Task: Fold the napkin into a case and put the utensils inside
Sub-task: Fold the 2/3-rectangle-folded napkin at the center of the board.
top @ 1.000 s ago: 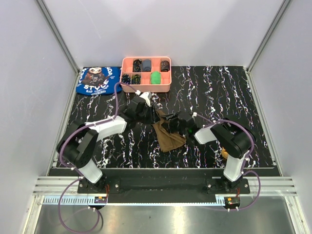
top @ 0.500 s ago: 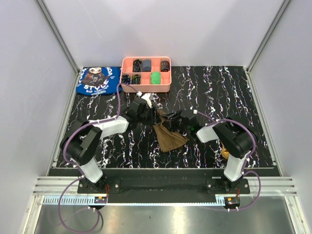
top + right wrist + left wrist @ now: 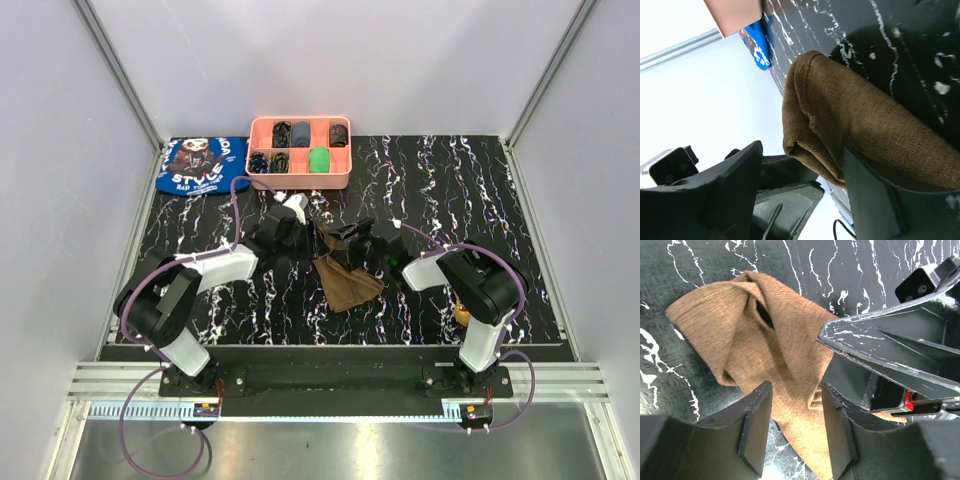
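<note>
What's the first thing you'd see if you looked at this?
A bunched-up brown napkin lies in the middle of the black marbled table, with the left gripper and right gripper both open over it. Behind it, a pink tray sits at the far edge, beside a blue cloth.

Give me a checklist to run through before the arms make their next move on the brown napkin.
1. Napkin laid flat: not ok, it is folded over and bunched.
2. Left gripper open: ok, jaws apart, one on each side of the napkin.
3. Right gripper open: ok, jaws apart around the napkin's folded end.
4. Utensils in sight: cannot tell, no spoon or fork shows clearly.
5. Pink tray apart from the napkin: ok, it sits at the far edge.
</note>
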You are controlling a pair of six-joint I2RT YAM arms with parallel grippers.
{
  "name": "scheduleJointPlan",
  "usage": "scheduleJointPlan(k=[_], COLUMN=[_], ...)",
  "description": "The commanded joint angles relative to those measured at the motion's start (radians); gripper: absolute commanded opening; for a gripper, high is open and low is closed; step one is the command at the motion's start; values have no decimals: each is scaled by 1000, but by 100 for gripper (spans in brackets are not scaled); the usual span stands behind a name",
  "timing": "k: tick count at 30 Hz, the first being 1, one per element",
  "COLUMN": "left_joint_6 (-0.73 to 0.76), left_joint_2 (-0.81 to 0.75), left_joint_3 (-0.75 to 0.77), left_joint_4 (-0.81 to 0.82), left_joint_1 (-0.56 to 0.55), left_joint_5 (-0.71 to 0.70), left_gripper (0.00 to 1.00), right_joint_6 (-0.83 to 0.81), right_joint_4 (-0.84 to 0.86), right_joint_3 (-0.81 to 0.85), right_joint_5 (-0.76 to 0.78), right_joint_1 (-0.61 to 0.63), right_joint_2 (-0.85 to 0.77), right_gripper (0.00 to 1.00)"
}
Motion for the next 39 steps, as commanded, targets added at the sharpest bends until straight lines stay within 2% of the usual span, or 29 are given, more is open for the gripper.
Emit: scheduleJointPlan(k=[1, 10, 12, 18, 21, 26, 29, 31, 32, 33, 34, 35, 37, 39], left_joint_6=[10, -17, -28, -27, -17, 0, -7, -8, -10, -11, -11, -14, -20, -30], left_joint_2=[32, 118, 131, 166, 164, 166, 164, 161, 160, 158, 158, 158, 158, 160], left_joint_3=[57, 123, 140, 179, 176, 171, 146, 140, 139, 136, 134, 133, 131, 133], left_joint_4=[24, 5, -15, -82, -91, -98, -64, -55, -56, -55, -55, -52, -44, -41], left_joint_1=[0, -5, -3, 0, 6, 14, 24, 26, 27, 27, 27, 29, 30, 30], left_joint_5=[22, -28, -39, -68, -73, -67, -33, -22, -21, -18, -13, -10, 2, 16], left_gripper=[48, 48, 45, 18, 9, 2, 1, 1, 1, 1, 1, 1, 1, 1], right_joint_6=[-30, -19, -18, -21, -26, -101, -215, -430, -520, -717, -807, -983, -1110, -1232], right_joint_4=[16, 11, 11, 11, 16, -61, -142, -281, -425, -498, -579, -725, -890, -937], right_joint_3=[44, 44, 45, 27, 15, 7, 17, 62, 130, 163, 235, 270, 336, 350], right_joint_5=[-29, -32, -36, -36, -44, -95, -164, -214, -234, -249, -262, -280, -300, -332], right_joint_1=[-4, -3, -3, -7, -10, -53, -93, -110, -119, -118, -118, -119, -116, -115], right_joint_2=[-19, -3, -1, -16, -27, -76, -130, -185, -197, -212, -213, -207, -193, -187], right_gripper=[75, 76, 76, 77, 77, 79, 80, 87, 87, 88, 90, 90, 91, 92])
